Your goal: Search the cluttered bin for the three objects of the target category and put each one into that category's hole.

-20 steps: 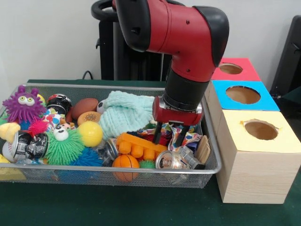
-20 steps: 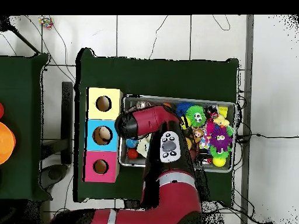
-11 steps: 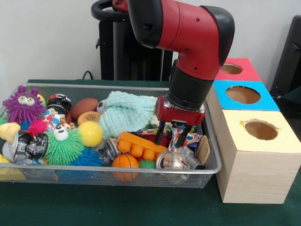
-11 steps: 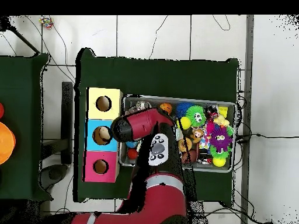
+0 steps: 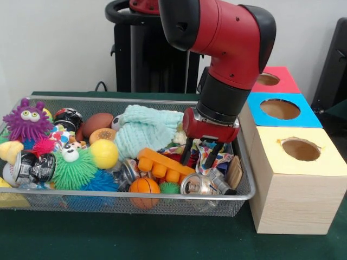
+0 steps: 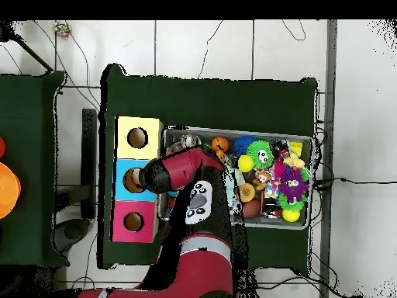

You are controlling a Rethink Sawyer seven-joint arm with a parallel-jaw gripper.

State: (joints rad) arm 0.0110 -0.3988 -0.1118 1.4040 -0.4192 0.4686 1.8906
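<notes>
While your pincer [image 5: 200,157] hangs with fingers spread and nothing between them, low over the patterned multicolour cloth [image 5: 212,157] at the box end of the wire mesh bin [image 5: 135,201], watch for snagging that fabric. Target category isn't evident; candidates lie below and beside. Count: three crushed metal cans [image 5: 198,184], one orange toy basketball [image 5: 144,187], one orange plastic brick [image 5: 162,167], three holed wooden boxes [image 5: 295,179] just beyond.

Front cam close, low across table; overhead cam high, straight down; both share bin [image 5: 135,201] [image 6: 302,140] & boxes [image 5: 293,184] [image 6: 138,180].
</notes>
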